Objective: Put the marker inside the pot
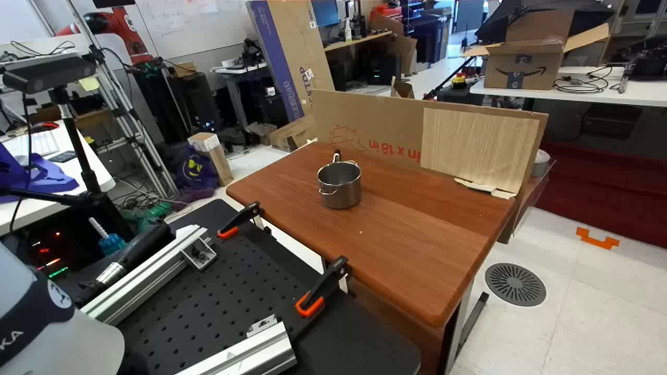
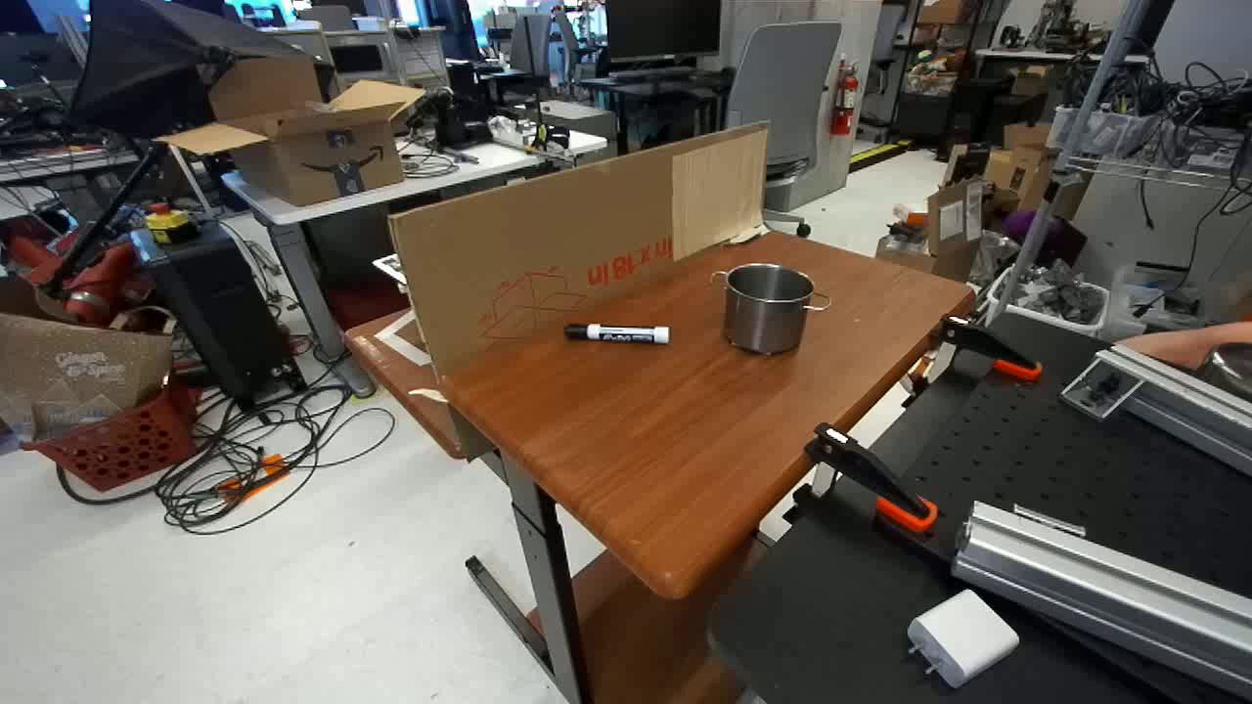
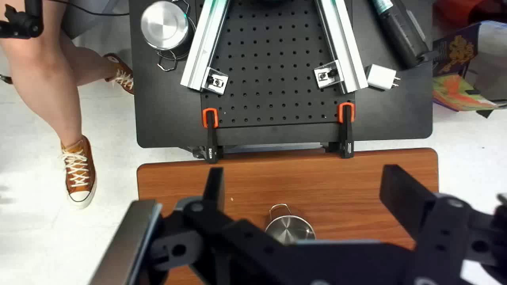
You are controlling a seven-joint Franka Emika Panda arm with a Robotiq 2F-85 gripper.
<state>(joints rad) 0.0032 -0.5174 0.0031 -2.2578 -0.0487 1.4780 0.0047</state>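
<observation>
The small grey metal pot stands upright on the brown table in both exterior views [image 1: 339,191] [image 2: 765,321]. Its opening shows partly in the wrist view [image 3: 290,229], the rest hidden behind the gripper body. The marker [image 2: 616,334], white with a black cap and black label, lies on the table between the pot and the cardboard panel, apart from the pot. In an exterior view only its end [image 1: 336,155] shows behind the pot. It is hidden in the wrist view. My gripper [image 3: 304,178] is wide open and empty, high above the table; its fingers are out of both exterior views.
A cardboard panel [image 1: 375,122] stands along the table's far edge. Clamps [image 1: 324,289] [image 2: 871,479] grip the black board's edge beside the brown table [image 2: 606,430]. Metal rails [image 3: 206,45] and another metal pot [image 3: 164,25] are on the black board. A person's legs [image 3: 51,79] are close by.
</observation>
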